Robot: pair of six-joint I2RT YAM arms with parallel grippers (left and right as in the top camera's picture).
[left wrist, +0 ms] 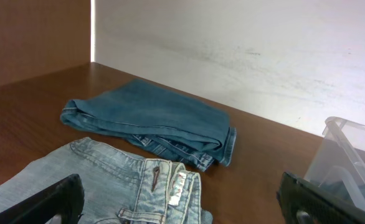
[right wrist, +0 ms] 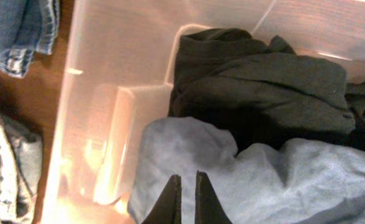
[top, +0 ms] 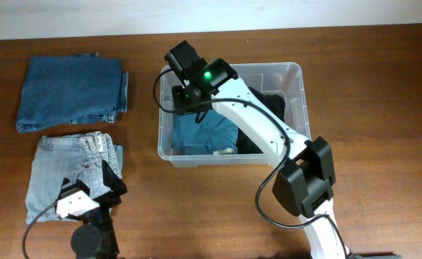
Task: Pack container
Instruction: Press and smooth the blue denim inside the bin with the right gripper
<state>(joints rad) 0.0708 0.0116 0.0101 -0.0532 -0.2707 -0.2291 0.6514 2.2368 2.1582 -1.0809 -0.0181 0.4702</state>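
The clear plastic container [top: 302, 93] stands right of centre. It holds a blue garment [top: 204, 133] on its left side and a black garment [top: 276, 104] on its right. My right gripper [top: 178, 97] hangs over the container's far left corner. In the right wrist view its fingers [right wrist: 185, 180] are nearly together just above the blue garment [right wrist: 282, 180], beside the black garment [right wrist: 257, 81], with nothing held. My left gripper [left wrist: 182, 199] is open and empty over folded light jeans [left wrist: 108, 180], which lie at the front left [top: 70, 169].
Folded dark blue jeans [top: 70, 92] lie at the back left, also in the left wrist view [left wrist: 151, 118]. The container's corner [left wrist: 347, 155] shows at the right there. The container wall [right wrist: 108, 74] is close to the left of my right fingers.
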